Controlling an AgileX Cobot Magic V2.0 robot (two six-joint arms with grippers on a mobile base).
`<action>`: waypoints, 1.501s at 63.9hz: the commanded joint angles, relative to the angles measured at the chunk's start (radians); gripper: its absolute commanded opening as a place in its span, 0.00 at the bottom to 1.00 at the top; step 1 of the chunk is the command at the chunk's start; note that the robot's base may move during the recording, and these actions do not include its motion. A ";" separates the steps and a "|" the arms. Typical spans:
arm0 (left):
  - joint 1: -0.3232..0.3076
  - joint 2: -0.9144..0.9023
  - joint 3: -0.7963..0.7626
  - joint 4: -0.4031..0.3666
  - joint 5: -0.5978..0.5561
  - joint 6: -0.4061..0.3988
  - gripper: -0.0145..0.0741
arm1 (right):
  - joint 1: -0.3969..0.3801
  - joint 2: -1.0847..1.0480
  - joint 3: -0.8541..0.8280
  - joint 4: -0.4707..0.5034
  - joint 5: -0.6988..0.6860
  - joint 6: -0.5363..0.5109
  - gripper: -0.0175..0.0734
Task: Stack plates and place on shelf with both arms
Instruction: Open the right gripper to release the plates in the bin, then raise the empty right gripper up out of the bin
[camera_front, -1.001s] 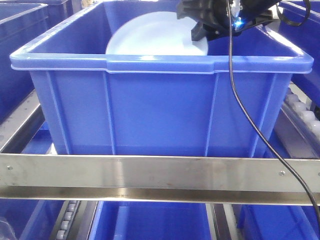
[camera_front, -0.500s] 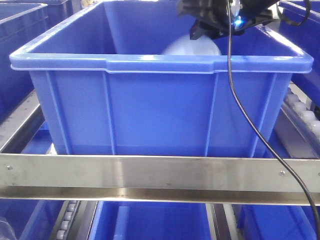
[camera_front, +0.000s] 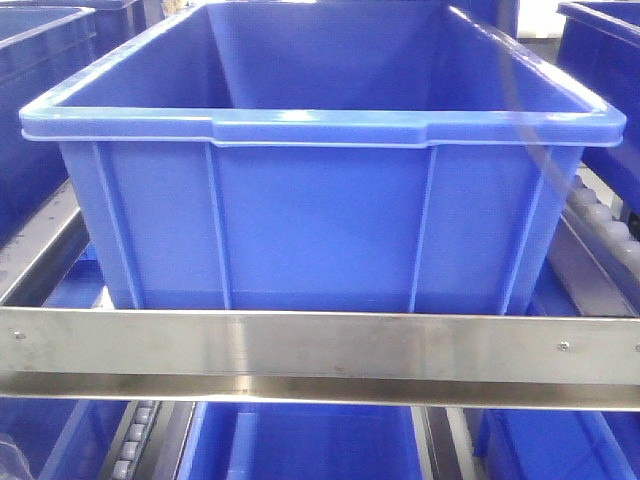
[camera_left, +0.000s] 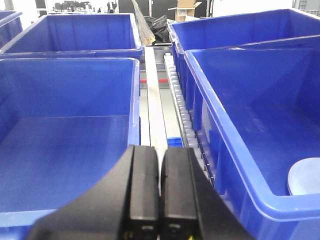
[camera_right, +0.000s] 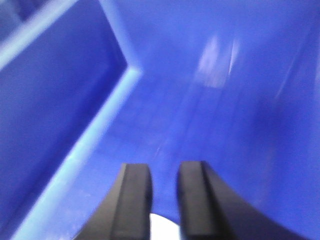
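The right end effector (camera_right: 165, 200) has left the front view; narrow gap, blue bin (camera_front: 320, 125) wall behind; left end effector (camera_left: 160, 190) closed.

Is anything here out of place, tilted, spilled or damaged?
Nothing stands out. The blue bin sits straight on the shelf, and a white plate lies inside a bin. No spill or damage is visible.

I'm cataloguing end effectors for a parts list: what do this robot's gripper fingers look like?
Both wrist views show two matte black fingers each, broad, flat-faced, flaring outward toward the base. The left gripper fingers show tiny yellowish marks near the frame's bottom. The right gripper fingers look plain, though blurred. A blurred cable is visible in the front view.
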 joint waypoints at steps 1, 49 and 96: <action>0.000 0.012 -0.029 -0.002 -0.082 -0.007 0.25 | 0.000 -0.090 -0.034 -0.018 -0.001 -0.020 0.31; 0.000 0.012 -0.029 -0.002 -0.082 -0.007 0.25 | 0.000 -0.814 0.550 -0.018 -0.023 -0.019 0.25; 0.000 0.012 -0.029 -0.002 -0.081 -0.007 0.25 | -0.304 -1.131 0.786 -0.020 0.060 -0.019 0.25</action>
